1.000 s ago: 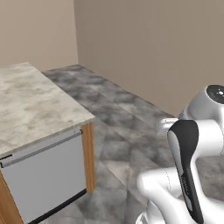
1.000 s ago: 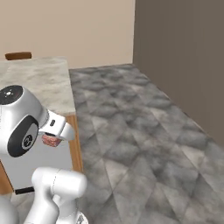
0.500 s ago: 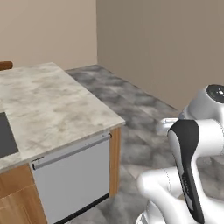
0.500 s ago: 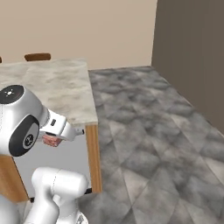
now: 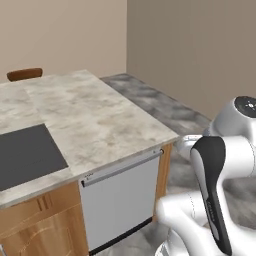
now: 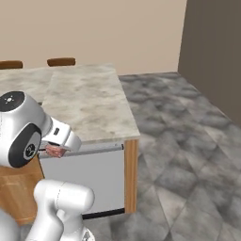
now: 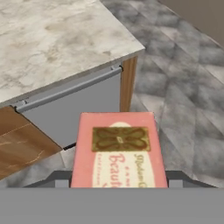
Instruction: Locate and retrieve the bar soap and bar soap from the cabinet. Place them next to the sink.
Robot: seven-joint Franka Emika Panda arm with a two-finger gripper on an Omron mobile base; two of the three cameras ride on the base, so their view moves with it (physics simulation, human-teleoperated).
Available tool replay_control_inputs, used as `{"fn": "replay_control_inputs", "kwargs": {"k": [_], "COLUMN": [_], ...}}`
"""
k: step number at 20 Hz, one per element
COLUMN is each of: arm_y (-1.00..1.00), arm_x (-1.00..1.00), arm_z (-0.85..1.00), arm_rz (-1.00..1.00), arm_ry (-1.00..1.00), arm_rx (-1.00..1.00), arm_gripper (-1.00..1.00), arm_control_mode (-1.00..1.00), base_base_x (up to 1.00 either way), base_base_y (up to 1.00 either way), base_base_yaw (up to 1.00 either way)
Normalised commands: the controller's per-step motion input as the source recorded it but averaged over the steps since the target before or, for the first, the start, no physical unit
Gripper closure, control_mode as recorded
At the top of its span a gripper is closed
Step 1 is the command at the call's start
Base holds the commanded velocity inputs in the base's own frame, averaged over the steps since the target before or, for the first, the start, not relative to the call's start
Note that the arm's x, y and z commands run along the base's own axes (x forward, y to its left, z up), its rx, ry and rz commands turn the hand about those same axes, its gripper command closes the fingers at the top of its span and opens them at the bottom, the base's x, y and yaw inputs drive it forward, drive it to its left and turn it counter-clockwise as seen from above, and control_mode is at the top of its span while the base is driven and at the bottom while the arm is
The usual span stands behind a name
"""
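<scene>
One salmon-pink rectangular bar soap fills the hand view, clamped in the gripper beside the marble-topped wooden island; left to right lie a dark cooktop panel and one grey dishwasher front; a sharp base turn could slip the bar loose.

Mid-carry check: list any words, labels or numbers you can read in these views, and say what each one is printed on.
"Beaut…": large script on the pink face of the bar soap held in the gripper; the word is cut off below.
Small line above it: blurred, unreadable.
Dark brown ornamental panel: pattern only, no letters.
No other text is legible.
</scene>
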Motion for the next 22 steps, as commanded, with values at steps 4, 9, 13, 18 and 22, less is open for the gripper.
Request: {"fn": "replay_control_inputs", "kwargs": {"k": [4,9,13,18,22], "arm_y": [0.00,0.00,0.00,0.00,0.00], "arm_x": [0.00,0.00,0.00,0.00,0.00], "arm_z": [0.00,0.00,0.00,0.00,0.00], "arm_rz": [0.00,0.00,0.00,0.00,0.00], "arm_ry": [0.00,0.00,0.00,0.00,0.00], "arm_rx": [0.00,0.00,0.00,0.00,0.00], "arm_gripper": [1.00,1.00,1.00,1.00,1.00], "arm_control_mode": [1.00,1.00,1.00,1.00,1.00], "base_base_x": [0.04,0.19,0.51,0.61,0.51], "base_base_y": [0.37,0.09,0.50,0.49,0.27], "base_base_yaw": [0.01,-0.01,0.09,0.11,0.06]}}
